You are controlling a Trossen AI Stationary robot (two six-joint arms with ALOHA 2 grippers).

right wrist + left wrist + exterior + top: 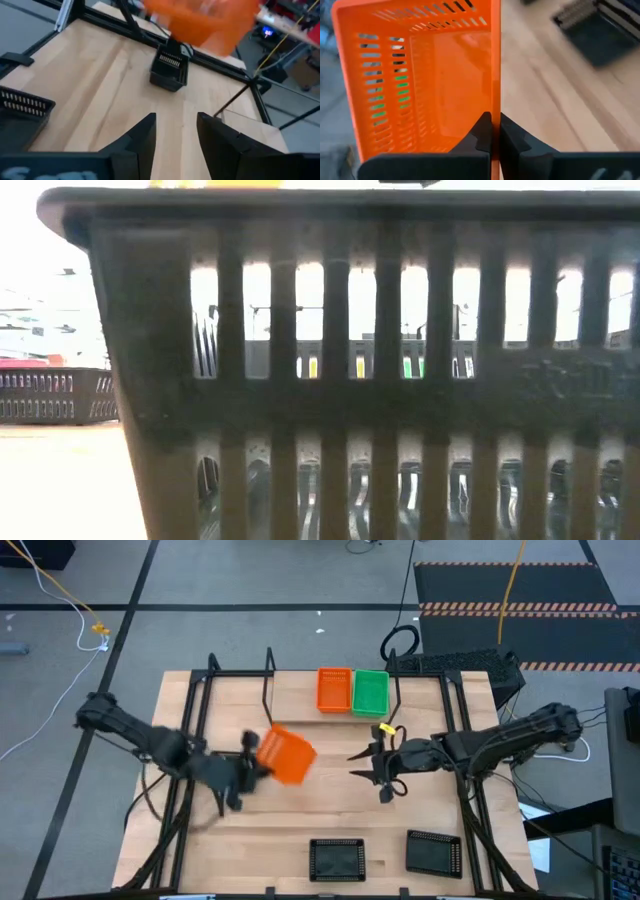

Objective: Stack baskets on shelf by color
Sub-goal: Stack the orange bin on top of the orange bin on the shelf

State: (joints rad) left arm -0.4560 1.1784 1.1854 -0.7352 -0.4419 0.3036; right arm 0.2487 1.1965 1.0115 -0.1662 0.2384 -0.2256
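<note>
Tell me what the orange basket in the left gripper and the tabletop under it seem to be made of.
Orange basket: looks like moulded plastic, smooth with a slight sheen; its thin walls are pierced by regular slots and light glows through them. The left gripper is shut on its rim.
Tabletop: looks like light wood, matte, with joined boards and grain lines showing; whether solid or laminate is unclear.

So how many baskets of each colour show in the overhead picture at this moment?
Orange baskets: 2, one on the shelf, one held by the left gripper
Green baskets: 1
Black baskets: 3, and
Total: 6, counting any nested stack as one.
</note>
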